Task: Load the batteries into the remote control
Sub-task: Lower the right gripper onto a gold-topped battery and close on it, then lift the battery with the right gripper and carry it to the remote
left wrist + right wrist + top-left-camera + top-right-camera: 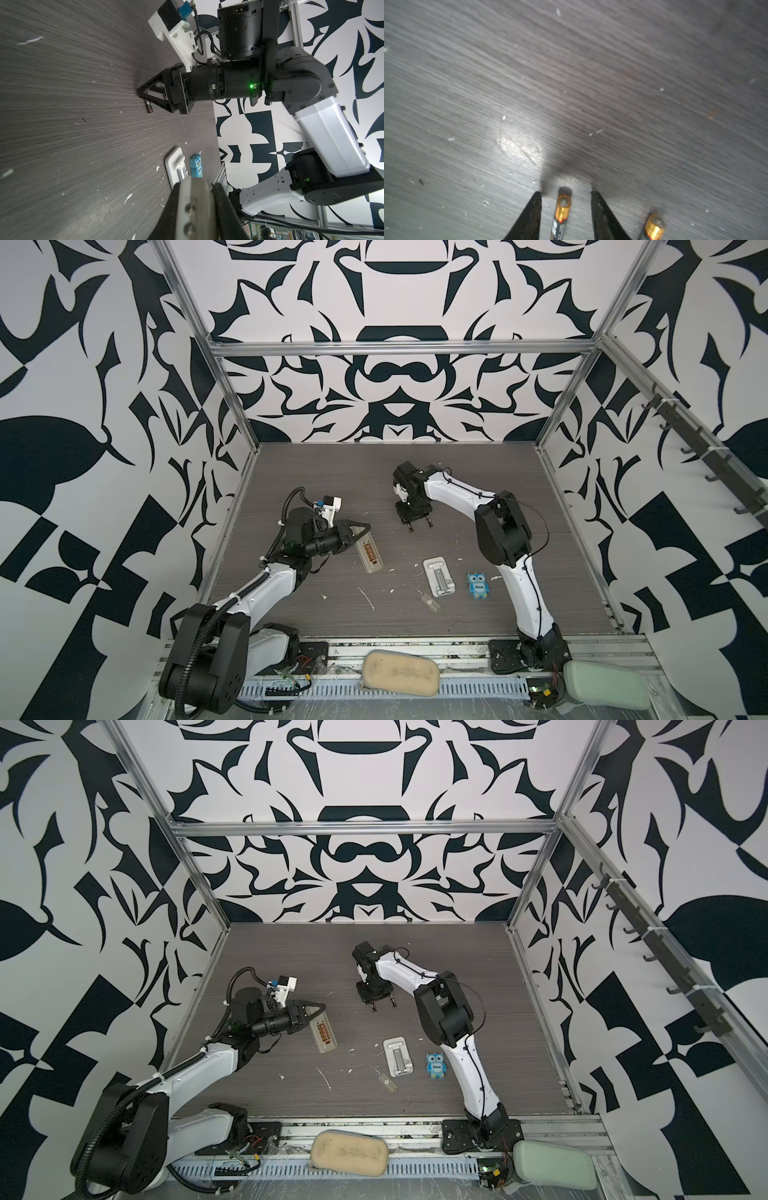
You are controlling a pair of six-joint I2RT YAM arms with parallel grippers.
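Observation:
The remote control (370, 556) is held up off the table, its back showing in both top views (325, 1036), its battery bay uncovered. My left gripper (362, 531) is shut on its far end. In the left wrist view the pale handset (193, 207) sits clamped between my left gripper's (197, 183) dark fingers. My right gripper (419, 526) points down at the table's middle. In the right wrist view its fingers (565, 192) straddle one battery (562, 212) lying flat, with a gap on each side. A second battery (654, 227) lies just outside one finger.
A white ribbed stand (438, 576) and a blue owl figure (478, 585) sit at the front right. A small greyish cover (430, 602) lies just in front of the stand. Two pads (399, 672) rest on the front rail. White flecks dot the table.

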